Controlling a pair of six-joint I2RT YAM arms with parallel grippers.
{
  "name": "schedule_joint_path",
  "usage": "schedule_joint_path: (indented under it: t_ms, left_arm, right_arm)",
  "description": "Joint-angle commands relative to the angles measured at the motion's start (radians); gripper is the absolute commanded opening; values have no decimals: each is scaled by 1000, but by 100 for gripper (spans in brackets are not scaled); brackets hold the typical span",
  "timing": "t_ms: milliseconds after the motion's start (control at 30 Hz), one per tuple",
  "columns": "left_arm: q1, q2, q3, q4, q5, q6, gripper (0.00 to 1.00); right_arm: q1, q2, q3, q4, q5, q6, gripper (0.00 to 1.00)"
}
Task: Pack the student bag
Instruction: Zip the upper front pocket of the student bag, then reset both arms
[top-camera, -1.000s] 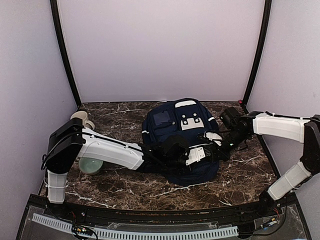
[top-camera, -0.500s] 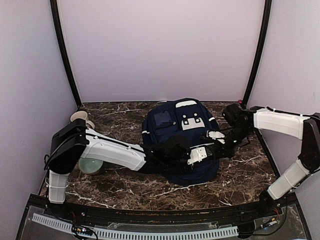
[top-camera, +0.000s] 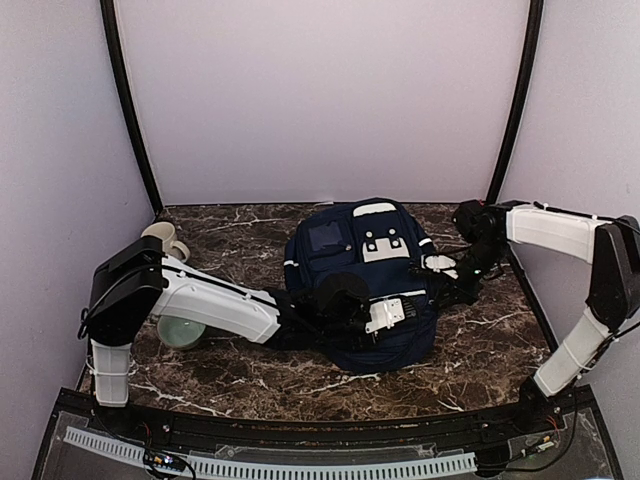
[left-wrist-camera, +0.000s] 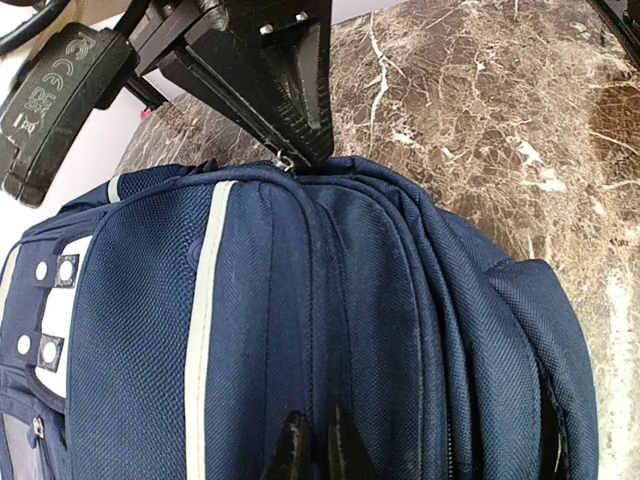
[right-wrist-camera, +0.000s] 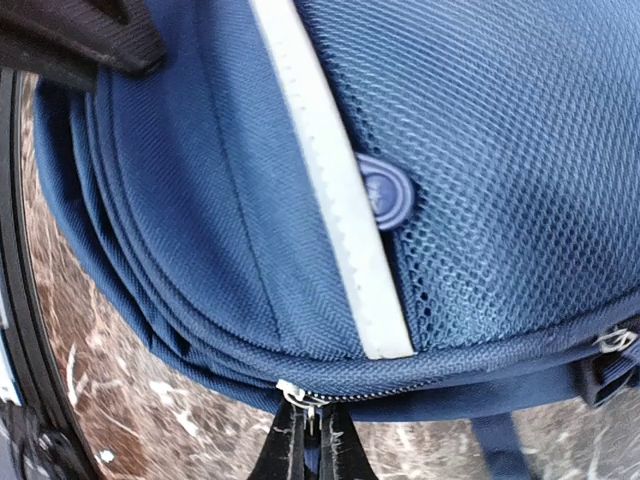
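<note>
Since a second ago the left gripper (left-wrist-camera: 312, 452) has snapped closed, and it now sits clenched with its tips pressed to the navy fabric of the student bag (top-camera: 345, 250). The bag lies in the middle of the marbled table (top-camera: 230, 372) with its inside hidden from every view, and the right arm has drawn back a little toward the far right corner. The right gripper (right-wrist-camera: 305, 445) is clamped on a metal zip pull (right-wrist-camera: 298, 396) at the bag's edge, both forearms reach over the bag, and beneath the left arm, left of the bag, lie a pale green round thing (top-camera: 178, 332) and a beige cup-like object (top-camera: 160, 236).
</note>
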Motion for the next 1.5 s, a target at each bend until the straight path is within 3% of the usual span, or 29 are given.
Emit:
schedule_joint_path:
  t_ms: [0, 333, 600, 733, 1067, 1233, 1467]
  left_arm:
    - [-7, -68, -35, -90, 69, 43, 0]
    - [-28, -74, -59, -79, 77, 71, 0]
    - [-33, -73, -64, -60, 67, 69, 0]
    - [-32, -73, -64, -60, 49, 61, 0]
    - [-31, -128, -51, -97, -44, -10, 28]
    - [-31, -179, -44, -147, -71, -36, 36]
    - [-8, -311, -89, -181, -214, -92, 47]
  right_arm:
    - [-23, 33, 72, -52, 120, -148, 2]
    - [-6, 225, 338, -170, 233, -262, 2]
    - [-4, 306, 440, -160, 281, -152, 3]
    - [-3, 273, 422, -146, 259, -131, 11]
    - [2, 1, 324, -243, 68, -105, 40]
    - [4, -96, 283, -224, 5, -27, 43]
    - [5, -192, 285, -3, 4, 248, 45]
